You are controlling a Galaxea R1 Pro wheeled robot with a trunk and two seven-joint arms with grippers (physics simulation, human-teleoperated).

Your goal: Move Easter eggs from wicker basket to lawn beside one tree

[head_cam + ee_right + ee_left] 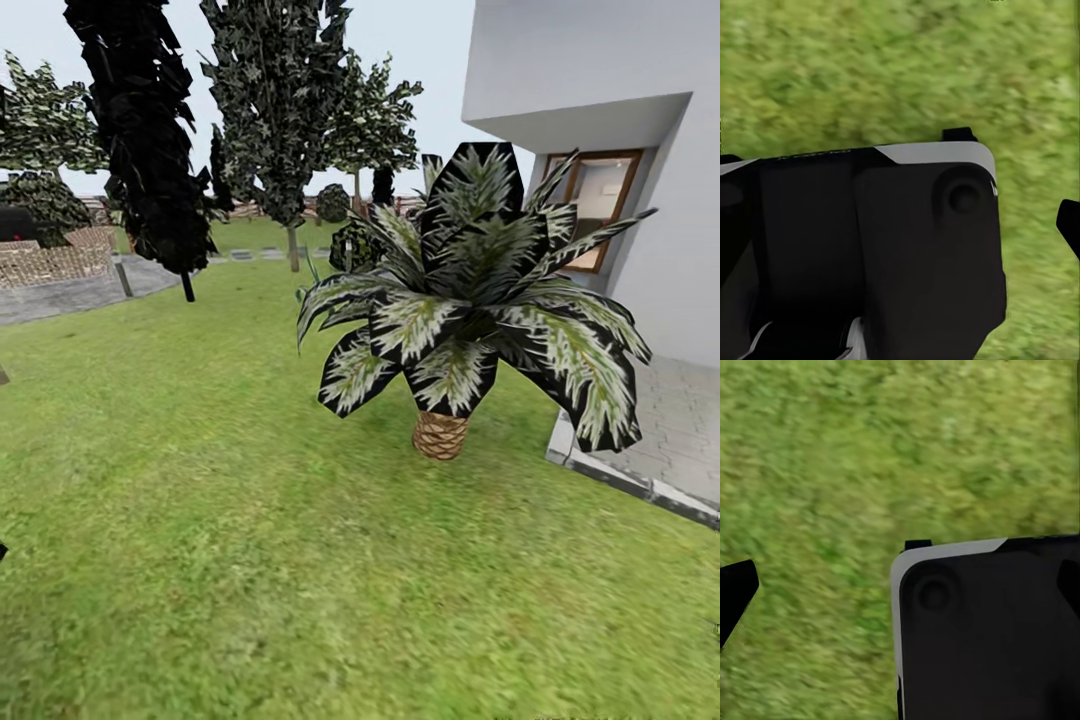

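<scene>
From the head camera, the lawn (200, 520) spreads wide and flat across the near ground, with open room ahead and to the left. A short palm (470, 300) with a scaly trunk stands on the grass just right of centre, its fronds reaching toward the white house (620, 110). Grey paving stones (670, 430) edge the grass at the right, beside the house wall. Dark cone-shaped trees (150, 140) stand farther back at the left, near a grey path (70, 295), and a wooden fence (245, 210) runs behind them. The eggs and basket are not to be seen here.

In the left wrist camera, a black robot body panel (990, 637) with a pale upper edge hangs over blurred grass (832, 457). A dark fingertip (735, 592) juts in at one edge; whether the left gripper is spread or closed cannot be told.

In the right wrist camera, a similar black panel (870, 255) sits over grass (900, 67), with a dark tip (1070, 225) at the side. The right gripper's opening cannot be told either.
</scene>
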